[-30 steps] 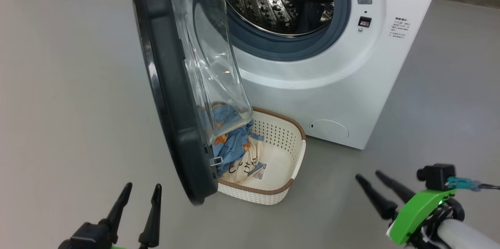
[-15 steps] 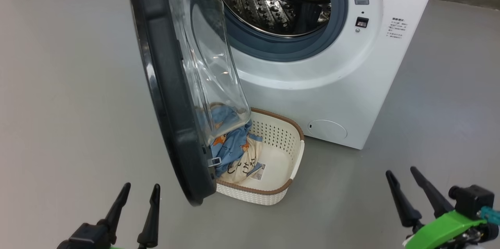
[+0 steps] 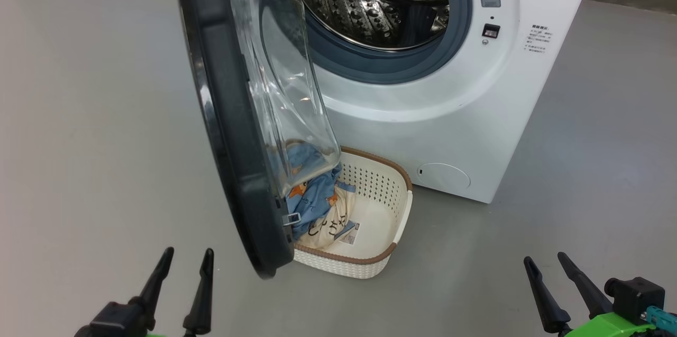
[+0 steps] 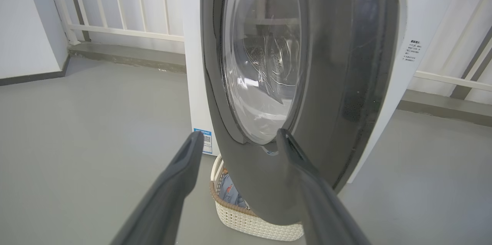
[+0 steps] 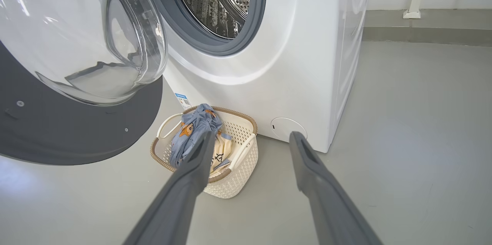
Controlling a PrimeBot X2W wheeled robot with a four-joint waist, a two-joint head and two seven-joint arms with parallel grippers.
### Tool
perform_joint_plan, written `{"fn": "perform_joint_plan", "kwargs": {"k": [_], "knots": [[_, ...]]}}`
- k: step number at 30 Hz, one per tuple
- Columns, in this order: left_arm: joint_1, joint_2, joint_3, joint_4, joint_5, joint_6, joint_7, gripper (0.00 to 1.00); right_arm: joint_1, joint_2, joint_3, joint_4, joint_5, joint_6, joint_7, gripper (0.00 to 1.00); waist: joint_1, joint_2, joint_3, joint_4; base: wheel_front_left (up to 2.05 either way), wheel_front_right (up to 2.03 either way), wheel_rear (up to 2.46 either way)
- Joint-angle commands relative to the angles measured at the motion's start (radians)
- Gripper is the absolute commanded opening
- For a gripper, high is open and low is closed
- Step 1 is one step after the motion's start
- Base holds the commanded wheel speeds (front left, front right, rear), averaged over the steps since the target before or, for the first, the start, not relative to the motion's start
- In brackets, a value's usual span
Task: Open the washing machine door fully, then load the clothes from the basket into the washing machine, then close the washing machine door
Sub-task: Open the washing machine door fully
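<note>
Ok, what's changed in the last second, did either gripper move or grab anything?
The right gripper has drawn back toward the head view's lower right corner, open and empty. Nothing was grasped or released. The left gripper stays open; the washing machine door, the basket and the clothes in it are unchanged.

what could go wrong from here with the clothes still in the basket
The washing machine door hangs close beside the basket, so the right tool reaching for the clothes may bump its glass. The two garments lie tangled; one pull might drag both, or tip the light basket.
</note>
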Motion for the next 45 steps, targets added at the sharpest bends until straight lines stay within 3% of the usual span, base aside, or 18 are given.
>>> {"fn": "perform_joint_plan", "kwargs": {"k": [1,2,7,12,17,21,26,31,45], "knots": [[-0.021,0.013,0.040,-0.026,0.013,-0.003,-0.009,0.55,0.005,-0.008,0.016,-0.022,-0.013,0.002,-0.012,1.00,0.0000,0.0000,-0.001,0.000,0.00,0.00,0.00],[-0.023,0.012,0.047,-0.032,0.014,-0.003,-0.009,0.00,0.006,-0.007,0.014,-0.022,-0.015,0.002,-0.012,1.00,0.0000,0.0000,-0.001,0.000,0.00,0.00,0.00],[-0.046,-0.006,0.117,-0.106,0.013,-0.003,-0.009,0.00,0.006,-0.003,0.011,-0.027,-0.020,0.002,-0.012,1.00,0.0000,0.0000,-0.004,0.003,0.00,0.00,0.00],[-0.082,-0.033,0.157,-0.276,-0.027,-0.003,-0.009,0.00,0.004,-0.004,0.009,-0.030,-0.022,0.002,-0.012,1.00,0.0000,0.0000,-0.003,0.006,0.00,0.00,0.00],[-0.088,-0.040,0.055,-0.443,-0.058,-0.003,-0.009,0.00,-0.001,-0.007,0.009,-0.034,-0.025,0.002,-0.012,1.00,0.0000,0.0000,0.001,0.005,0.00,0.00,0.00],[-0.070,-0.042,-0.070,-0.493,-0.058,-0.003,-0.009,0.00,-0.006,-0.010,0.009,-0.036,-0.025,0.002,-0.012,1.00,0.0000,0.0000,0.005,0.001,0.00,0.00,0.00],[-0.049,-0.043,-0.211,-0.434,-0.082,-0.003,-0.009,0.00,-0.014,-0.011,0.011,-0.038,-0.027,0.002,-0.012,1.00,0.0000,0.0000,0.011,-0.004,0.00,0.00,0.00],[-0.077,-0.043,-0.285,-0.302,-0.168,-0.003,-0.009,0.00,-0.020,-0.010,0.013,-0.040,-0.025,0.002,-0.012,1.00,0.0000,0.0000,0.016,-0.002,0.00,0.00,0.00],[-0.166,-0.043,-0.268,-0.055,-0.234,-0.003,-0.009,0.00,-0.026,-0.012,0.018,-0.042,-0.023,0.002,-0.012,1.00,0.0000,0.0000,0.015,-0.004,0.00,0.00,0.00]]}}
